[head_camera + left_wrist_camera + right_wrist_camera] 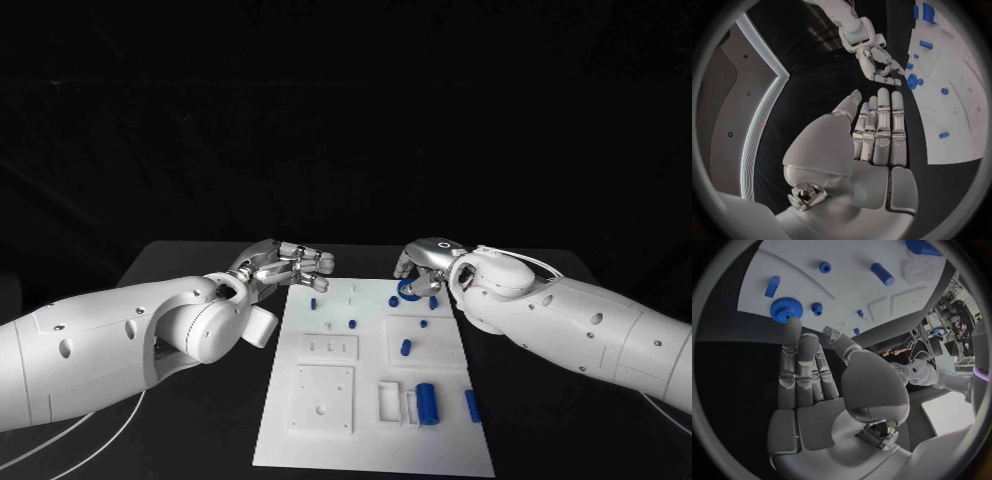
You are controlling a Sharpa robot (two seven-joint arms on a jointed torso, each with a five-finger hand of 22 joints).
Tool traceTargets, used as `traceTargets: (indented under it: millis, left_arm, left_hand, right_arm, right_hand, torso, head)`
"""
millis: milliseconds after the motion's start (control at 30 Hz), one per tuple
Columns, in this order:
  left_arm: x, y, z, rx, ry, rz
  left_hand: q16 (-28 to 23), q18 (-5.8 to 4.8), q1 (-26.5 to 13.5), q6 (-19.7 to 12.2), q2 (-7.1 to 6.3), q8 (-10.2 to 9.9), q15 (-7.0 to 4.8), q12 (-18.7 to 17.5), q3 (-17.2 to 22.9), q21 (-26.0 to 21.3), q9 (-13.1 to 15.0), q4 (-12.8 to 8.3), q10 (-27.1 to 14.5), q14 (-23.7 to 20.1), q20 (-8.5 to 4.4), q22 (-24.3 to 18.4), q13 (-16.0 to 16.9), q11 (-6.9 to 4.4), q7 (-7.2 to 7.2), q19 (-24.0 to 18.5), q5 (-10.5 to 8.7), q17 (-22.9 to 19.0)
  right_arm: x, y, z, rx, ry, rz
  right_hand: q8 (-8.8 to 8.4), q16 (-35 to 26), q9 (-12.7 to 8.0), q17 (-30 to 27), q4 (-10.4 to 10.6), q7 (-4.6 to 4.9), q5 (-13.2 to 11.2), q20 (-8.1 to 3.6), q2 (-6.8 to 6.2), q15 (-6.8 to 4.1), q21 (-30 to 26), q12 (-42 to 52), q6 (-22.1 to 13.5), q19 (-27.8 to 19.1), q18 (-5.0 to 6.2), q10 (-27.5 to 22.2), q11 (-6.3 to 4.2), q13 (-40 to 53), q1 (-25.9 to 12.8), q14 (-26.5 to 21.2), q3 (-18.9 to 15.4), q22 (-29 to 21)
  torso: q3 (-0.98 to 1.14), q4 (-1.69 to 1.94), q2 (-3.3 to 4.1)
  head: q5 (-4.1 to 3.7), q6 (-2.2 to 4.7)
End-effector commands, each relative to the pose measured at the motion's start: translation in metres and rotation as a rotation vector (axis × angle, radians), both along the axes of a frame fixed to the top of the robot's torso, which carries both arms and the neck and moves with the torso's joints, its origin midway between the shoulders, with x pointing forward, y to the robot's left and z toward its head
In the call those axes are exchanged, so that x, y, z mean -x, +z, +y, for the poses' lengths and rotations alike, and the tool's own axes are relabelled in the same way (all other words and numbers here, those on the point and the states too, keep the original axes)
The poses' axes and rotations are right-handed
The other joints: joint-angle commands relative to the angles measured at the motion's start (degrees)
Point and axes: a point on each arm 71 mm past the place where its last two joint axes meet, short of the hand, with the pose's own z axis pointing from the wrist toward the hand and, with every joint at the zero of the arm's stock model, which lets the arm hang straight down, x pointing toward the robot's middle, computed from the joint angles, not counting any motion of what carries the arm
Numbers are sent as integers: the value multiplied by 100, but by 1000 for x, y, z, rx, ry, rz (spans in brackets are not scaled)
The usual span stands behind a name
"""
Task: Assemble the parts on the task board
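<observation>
The white task board (433,440) lies in the middle of the black table, with several blue parts on it. A blue gear (411,291) sits near its far edge. My right hand (427,261) hovers over the gear (786,309) with fingers stretched out, their tips (793,326) just short of it and nothing in the palm. In the left wrist view that right hand (878,64) reaches down beside the gear (912,80). My left hand (290,265) hangs open off the board's far left corner, fingers (881,120) straight and together, holding nothing.
A thick blue cylinder (427,402) and a slimmer blue pin (472,404) lie near the board's front right. Small blue pegs (315,302) stand near the far left, another piece (405,347) mid-board. White raised blocks (323,397) occupy the board's left half.
</observation>
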Motion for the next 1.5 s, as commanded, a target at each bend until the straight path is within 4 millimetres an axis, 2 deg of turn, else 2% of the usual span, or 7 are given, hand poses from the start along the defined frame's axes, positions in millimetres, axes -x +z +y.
traceTargets:
  millis: [33,233,633,833,1033,1333,1500]
  left_arm:
    - [3,2,-4,6,-34,-9]
    - [7,3,-7,6,-46,-7]
    - [8,6,-8,4,-54,-10]
    - [8,7,-8,2,-55,-13]
    - [8,9,-6,-1,-53,-16]
    - [7,9,-4,-4,-50,-17]
    - [6,9,-4,-4,-49,-17]
  left_hand:
    - [-113,-17,-53,-36,-17,6,3,-14,30,-87,-8,15,-38,95,9,-63,-5,-6,6,84,-19,-10]
    - [-125,-20,-64,-43,-25,6,5,-15,19,-105,-10,26,-57,100,12,-77,-5,0,7,93,-28,-1]
    - [-121,-18,-64,-45,-32,7,2,-13,1,-129,-10,47,-75,119,10,-102,-4,4,6,129,-48,22]
    - [-120,-18,-63,-45,-31,7,1,-13,1,-129,-10,48,-74,121,9,-102,-4,4,6,131,-48,23]
    - [-119,-22,-61,-44,-36,8,3,-14,-10,-143,-9,58,-76,112,9,-114,-4,4,6,137,-58,34]
    - [-119,-24,-61,-45,-40,7,4,-13,-21,-156,-10,70,-82,108,10,-125,-4,7,7,144,-68,42]
    - [-119,-24,-61,-45,-40,7,4,-13,-21,-156,-10,70,-82,108,10,-125,-4,7,7,144,-68,42]
  right_arm:
    - [-1,0,3,67,-11,-34]
    - [-2,-2,8,87,-4,-41]
    - [-3,-6,11,125,1,-21]
    - [-3,-9,11,141,0,-7]
    - [-2,-13,11,154,3,7]
    - [-1,-16,11,162,7,17]
    - [0,-16,11,162,9,14]
  right_hand:
    - [-5,28,-9,-15,15,13,-43,36,-54,32,-16,21,-36,-5,73,-48,-9,5,-24,-17,36,22]
    - [-11,50,-10,-50,22,15,-73,37,-79,39,-39,18,-30,-3,60,-34,-11,4,-25,-15,70,70]
    - [-3,105,-8,-96,21,9,-91,29,-78,36,-75,22,3,0,58,-2,-16,5,-34,-29,169,198]
    - [-3,116,-7,-104,23,4,-98,26,-75,33,-86,21,26,2,54,19,-23,5,-47,-31,189,228]
    - [-4,132,-8,-112,17,-1,-102,12,-71,25,-103,20,63,5,41,61,-33,4,-64,-32,233,274]
    - [-2,156,-5,-121,9,-11,-124,-40,-35,-10,-123,19,189,-1,-6,236,-77,5,-113,-43,392,387]
    - [2,159,1,-122,16,-30,-259,-82,21,-47,-123,20,317,-17,-47,420,-128,8,-119,-45,526,440]
  torso:
    - [3,35,79]
    - [10,64,151]
    - [23,92,258]
    - [26,114,301]
    - [47,112,345]
    - [53,120,401]
    - [61,120,424]
  head:
    - [-15,8]
    - [-52,24]
    - [-80,68]
    - [-102,56]
    - [-96,77]
    - [-102,132]
    - [-96,156]
